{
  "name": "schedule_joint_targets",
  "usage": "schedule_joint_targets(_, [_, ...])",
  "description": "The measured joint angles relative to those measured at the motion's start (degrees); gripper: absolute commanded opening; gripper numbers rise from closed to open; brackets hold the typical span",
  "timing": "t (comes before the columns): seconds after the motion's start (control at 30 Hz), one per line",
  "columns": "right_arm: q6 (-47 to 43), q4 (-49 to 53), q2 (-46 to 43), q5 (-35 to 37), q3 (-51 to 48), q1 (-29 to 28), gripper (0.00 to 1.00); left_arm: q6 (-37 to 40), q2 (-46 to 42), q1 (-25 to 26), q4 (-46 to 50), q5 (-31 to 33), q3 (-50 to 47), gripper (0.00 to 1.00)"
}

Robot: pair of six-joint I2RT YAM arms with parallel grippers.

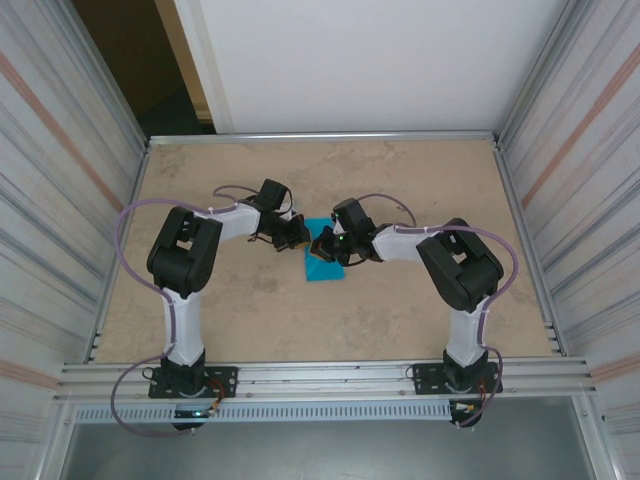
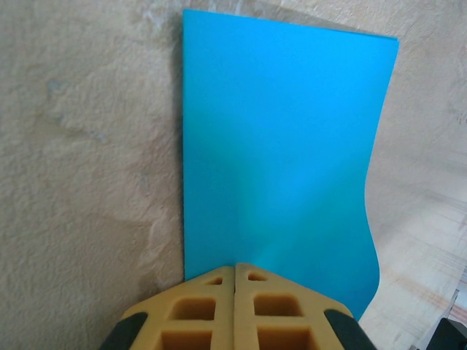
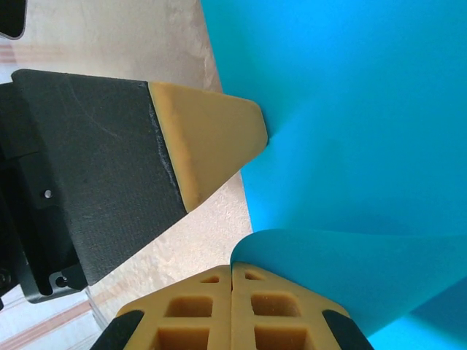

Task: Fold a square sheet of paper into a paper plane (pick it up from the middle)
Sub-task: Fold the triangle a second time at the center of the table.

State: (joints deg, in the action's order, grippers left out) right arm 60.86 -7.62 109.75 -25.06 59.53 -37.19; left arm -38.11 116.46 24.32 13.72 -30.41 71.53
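1. Overhead, the beige surface (image 1: 250,310) is the biggest thing. A metal rim runs round it, with ribbed side walls (image 1: 50,200) left and right, a white back panel (image 1: 370,60) and a slotted rail (image 1: 330,378) along the near edge. Bare ground lies wide open toward all four edges.
2. Left arm (image 1: 185,255) and right arm (image 1: 460,265) rise from their bases on the near rail, elbows pushed outward, forearms angled in so the wrists meet near the middle. Both elbows stand off from the side walls.
3. Square sheet of paper (image 1: 322,268), teal-blue, lies near the centre of the surface between the two wrists, well apart from every rim.
4. In the left wrist view the sheet (image 2: 284,131) lies mostly flat. Its far edge and left edge are straight and sit on the surface. Its right edge bows outward and curves near the bottom of the frame.
5. In the right wrist view the sheet (image 3: 350,95) spreads flat at top right, and a flap of it curls up and over toward the camera.
6. Right claw (image 3: 232,273): pads together, with the corner of the curled flap pinched at their seam, so clamped on the sheet. Top view puts it over the sheet (image 1: 335,245).
7. Left claw (image 2: 235,271): pads pressed together, tip at the sheet's near edge. Seen side-on from the right wrist (image 3: 248,138), its tip touches the sheet's edge. Cannot tell whether any paper sits between the pads. Top view has it just beside the sheet's left edge (image 1: 297,235).
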Motion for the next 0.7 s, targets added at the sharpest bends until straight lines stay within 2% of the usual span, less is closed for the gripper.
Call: schedule_joint_targets(0.7, [0.0,0.31,1.77,1.42,0.33,-0.09,0.0,0.44,0.0,0.0,0.17,0.0,0.11,0.0])
